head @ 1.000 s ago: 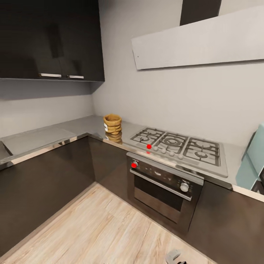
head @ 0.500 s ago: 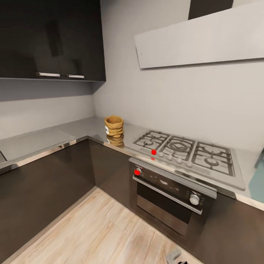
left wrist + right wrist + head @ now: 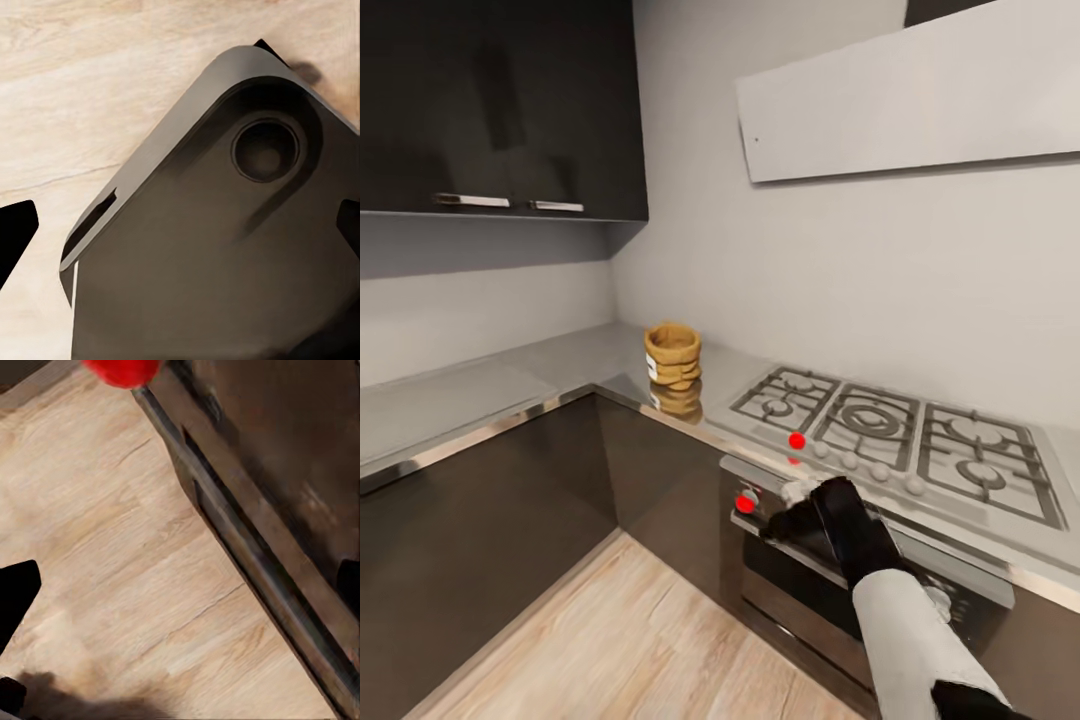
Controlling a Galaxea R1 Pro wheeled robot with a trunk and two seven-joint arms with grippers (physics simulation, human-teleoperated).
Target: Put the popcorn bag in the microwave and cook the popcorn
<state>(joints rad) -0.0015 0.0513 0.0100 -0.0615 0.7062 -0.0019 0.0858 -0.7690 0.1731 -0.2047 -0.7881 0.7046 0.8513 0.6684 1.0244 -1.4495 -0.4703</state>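
Note:
The mustard-yellow popcorn bag (image 3: 673,356) stands upright on the grey countertop (image 3: 480,395), near the inner corner and left of the hob. My right arm reaches up in the lower right of the head view. Its gripper (image 3: 788,512) hangs in front of the oven's control strip, well short of the bag and to its right. In the right wrist view the right gripper (image 3: 180,592) is open, its dark fingertips (image 3: 16,594) far apart over wooden floor. The left gripper (image 3: 180,232) is open too, above my own dark base. The microwave is out of view.
A steel gas hob (image 3: 905,440) with a red knob (image 3: 797,440) lies right of the bag, above a built-in oven (image 3: 800,600). Dark upper cabinets (image 3: 500,110) hang over the left counter, and a pale hood (image 3: 920,95) over the hob. Wooden floor (image 3: 610,640) fills the corner.
The head camera has moved closer and turned, shifting the whole scene and pushing the pale blue box off the right edge. My right arm has risen into view in front of the oven.

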